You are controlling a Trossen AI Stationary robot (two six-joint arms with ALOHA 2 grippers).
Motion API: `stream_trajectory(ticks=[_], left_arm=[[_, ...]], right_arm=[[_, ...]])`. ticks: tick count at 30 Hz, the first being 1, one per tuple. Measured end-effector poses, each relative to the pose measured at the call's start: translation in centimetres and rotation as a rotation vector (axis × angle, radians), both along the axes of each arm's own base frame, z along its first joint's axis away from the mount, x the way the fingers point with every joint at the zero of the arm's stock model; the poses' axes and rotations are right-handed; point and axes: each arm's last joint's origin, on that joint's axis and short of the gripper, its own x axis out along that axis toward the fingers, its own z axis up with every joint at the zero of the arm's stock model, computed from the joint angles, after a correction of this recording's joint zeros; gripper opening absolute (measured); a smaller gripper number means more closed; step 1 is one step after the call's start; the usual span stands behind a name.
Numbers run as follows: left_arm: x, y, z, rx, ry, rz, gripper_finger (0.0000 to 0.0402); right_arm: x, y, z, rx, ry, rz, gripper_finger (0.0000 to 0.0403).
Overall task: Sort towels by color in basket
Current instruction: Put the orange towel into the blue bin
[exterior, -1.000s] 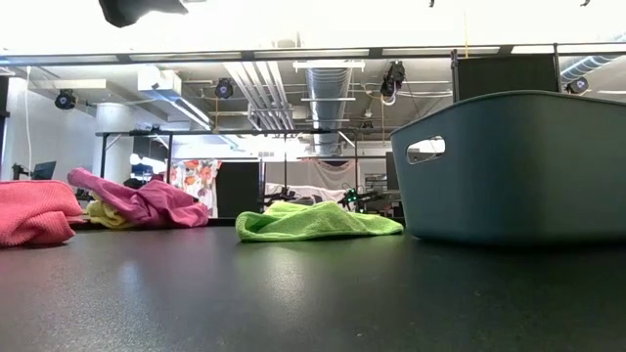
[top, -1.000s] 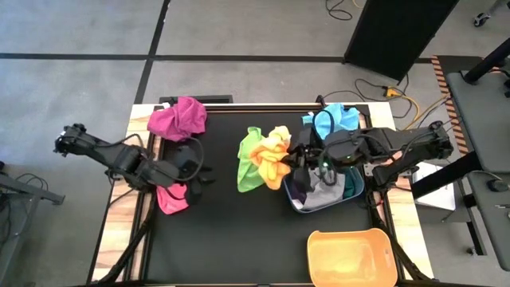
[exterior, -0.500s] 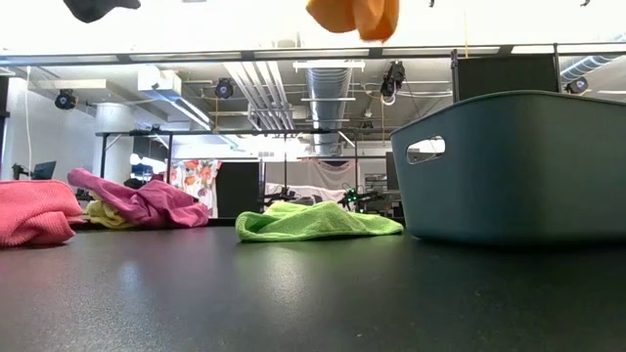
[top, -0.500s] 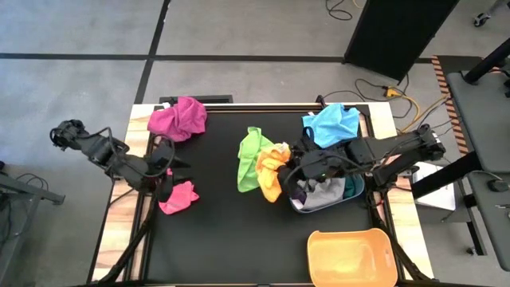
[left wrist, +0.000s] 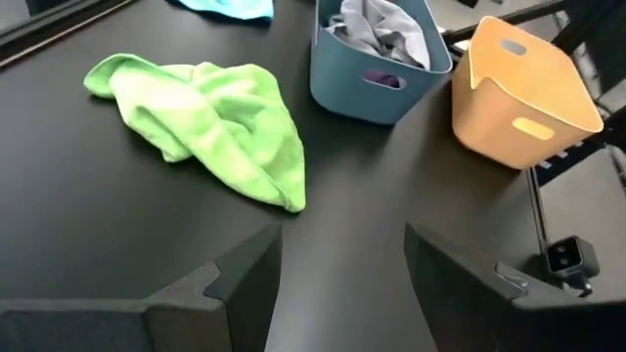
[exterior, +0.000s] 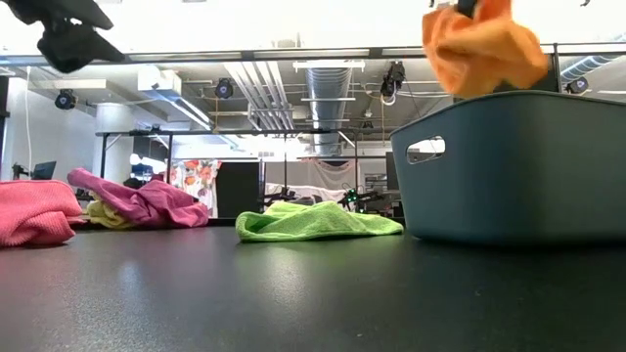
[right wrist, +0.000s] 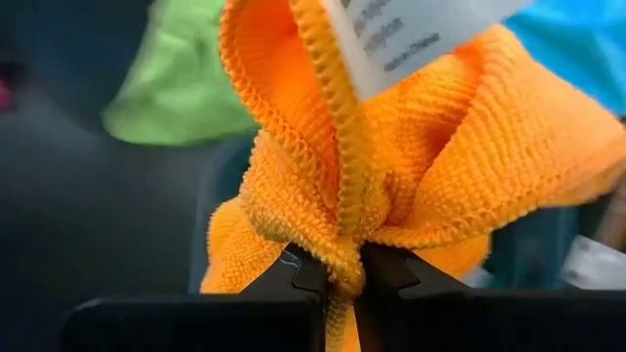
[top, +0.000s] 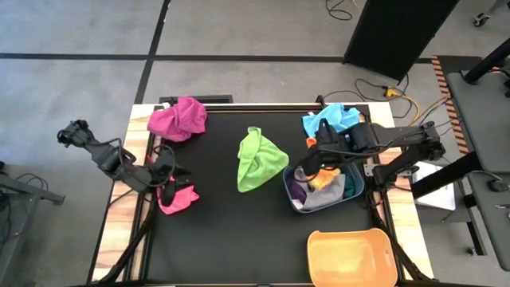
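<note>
Orange towel [top: 322, 177] moved over blue basket [top: 296, 204]; right gripper [right wrist: 337, 276] clamps it.

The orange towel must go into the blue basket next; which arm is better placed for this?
The right: its pincer holds the orange towel above the blue basket. The left pincer is open near the pink towel.

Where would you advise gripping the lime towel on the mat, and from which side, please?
Judging by its pose, pinch the lime towel from straight above at its bunched, raised folds near the middle; its thin flat edges lie flush on the mat, offering the fingers little to catch.
</note>
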Motion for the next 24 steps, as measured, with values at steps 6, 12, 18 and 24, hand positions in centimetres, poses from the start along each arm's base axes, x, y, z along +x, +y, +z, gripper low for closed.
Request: stream_trajectory(ticks=[6, 12, 18, 24], left_arm=[[-0.3, 0.5, 0.0, -0.009, -0.065, 0.097, 0.0201], [-2.1, 2.0, 6.3, 0.099, -0.253, 0.1, 0.0201], [-3.9, 3.3, 10.2, 0.176, -0.351, 0.113, 0.0201], [-3.5, 3.0, 9.1, 0.152, -0.326, 0.12, 0.0201]], right_arm=[[-0.1, -1.4, -0.2, -0.029, 0.015, 0.009, 0.0018], [0.0, -2.2, 0.8, -0.11, -0.03, 0.028, 0.0018], [0.2, -2.2, 1.2, -0.115, -0.061, 0.052, 0.0018], [0.7, -0.4, 0.3, -0.082, -0.063, 0.015, 0.0018]])
